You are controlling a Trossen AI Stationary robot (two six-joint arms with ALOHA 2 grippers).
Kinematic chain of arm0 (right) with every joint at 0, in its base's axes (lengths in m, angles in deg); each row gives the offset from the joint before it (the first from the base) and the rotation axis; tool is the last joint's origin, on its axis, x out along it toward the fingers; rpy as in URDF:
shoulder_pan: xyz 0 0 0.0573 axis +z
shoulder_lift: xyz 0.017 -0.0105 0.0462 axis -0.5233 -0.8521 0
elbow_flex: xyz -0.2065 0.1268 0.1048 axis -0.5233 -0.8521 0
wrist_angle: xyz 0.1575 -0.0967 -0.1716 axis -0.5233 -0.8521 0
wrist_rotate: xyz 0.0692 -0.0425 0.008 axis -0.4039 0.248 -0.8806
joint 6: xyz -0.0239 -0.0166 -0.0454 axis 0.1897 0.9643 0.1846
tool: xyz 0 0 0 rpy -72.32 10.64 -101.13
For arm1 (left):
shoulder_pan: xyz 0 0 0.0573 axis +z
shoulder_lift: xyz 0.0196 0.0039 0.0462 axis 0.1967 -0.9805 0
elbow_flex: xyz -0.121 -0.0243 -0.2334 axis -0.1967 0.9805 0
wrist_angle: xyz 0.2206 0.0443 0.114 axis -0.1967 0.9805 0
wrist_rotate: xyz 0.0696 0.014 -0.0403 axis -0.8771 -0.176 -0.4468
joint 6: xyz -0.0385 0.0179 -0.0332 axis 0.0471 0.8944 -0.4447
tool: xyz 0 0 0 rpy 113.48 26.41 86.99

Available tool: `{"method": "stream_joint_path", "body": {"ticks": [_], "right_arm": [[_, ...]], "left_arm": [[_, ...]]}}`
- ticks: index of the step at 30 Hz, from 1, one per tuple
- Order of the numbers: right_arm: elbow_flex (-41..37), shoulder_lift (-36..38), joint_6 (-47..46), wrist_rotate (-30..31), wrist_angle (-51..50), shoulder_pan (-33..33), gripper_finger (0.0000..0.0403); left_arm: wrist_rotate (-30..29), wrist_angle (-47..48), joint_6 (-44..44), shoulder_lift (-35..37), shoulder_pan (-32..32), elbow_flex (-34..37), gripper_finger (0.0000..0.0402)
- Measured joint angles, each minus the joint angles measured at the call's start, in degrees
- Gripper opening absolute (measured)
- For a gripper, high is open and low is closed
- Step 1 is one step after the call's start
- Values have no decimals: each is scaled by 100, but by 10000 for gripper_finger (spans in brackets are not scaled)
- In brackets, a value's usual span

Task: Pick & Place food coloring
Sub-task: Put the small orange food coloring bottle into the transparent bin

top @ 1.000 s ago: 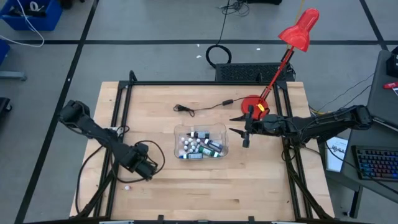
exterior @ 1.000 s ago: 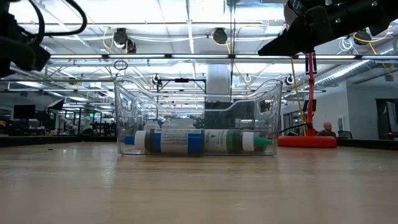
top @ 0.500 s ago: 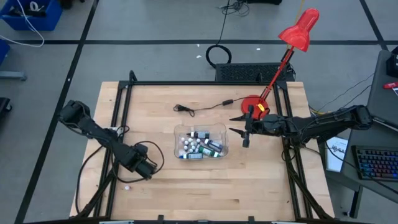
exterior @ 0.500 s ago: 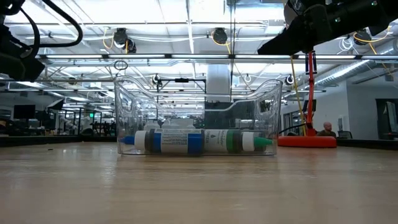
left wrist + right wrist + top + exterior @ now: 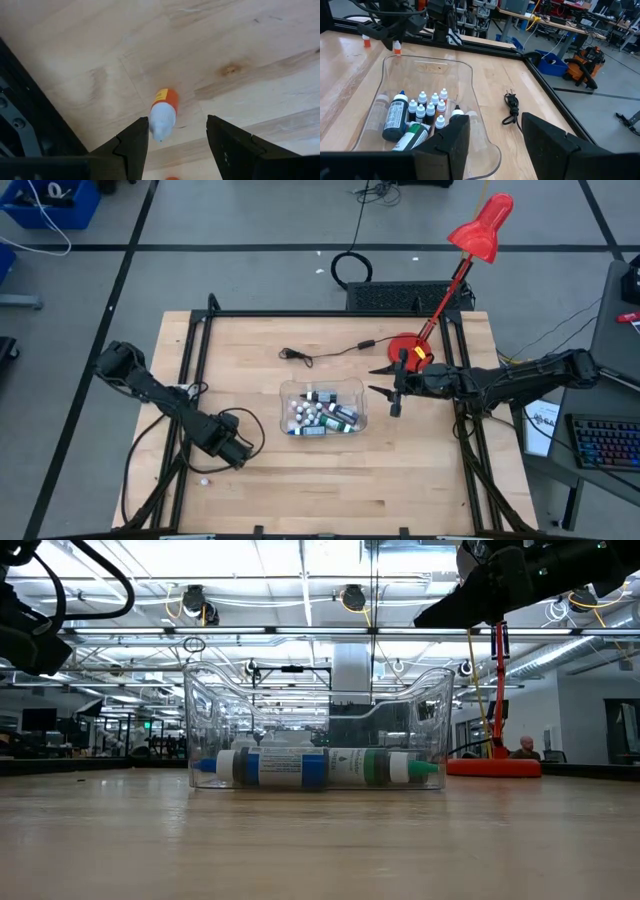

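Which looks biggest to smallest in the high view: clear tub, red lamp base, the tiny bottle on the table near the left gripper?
1. Clear tub, the largest by far.
2. Red lamp base, clearly smaller than the tub.
3. Tiny bottle beside the left gripper, only a speck.
All rest on the table, so nearness barely skews this.

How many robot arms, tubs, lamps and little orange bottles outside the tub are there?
Robot arms: 2
Clear tub: 1
Red lamp: 1
Orange bottles outside the tub: 2
Total: 6
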Motion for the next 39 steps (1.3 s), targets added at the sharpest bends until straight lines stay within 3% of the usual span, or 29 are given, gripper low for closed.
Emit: {"method": "stream_joint_path", "body": {"ticks": [30, 39], "right_arm": [[0, 0, -2, 0, 0, 0, 171], [0, 0, -2, 0, -2, 0, 171]], "left_arm": [[-4, 48, 57, -17, 0, 2, 201], [235, -44, -114, -17, 4, 328, 131]]}}
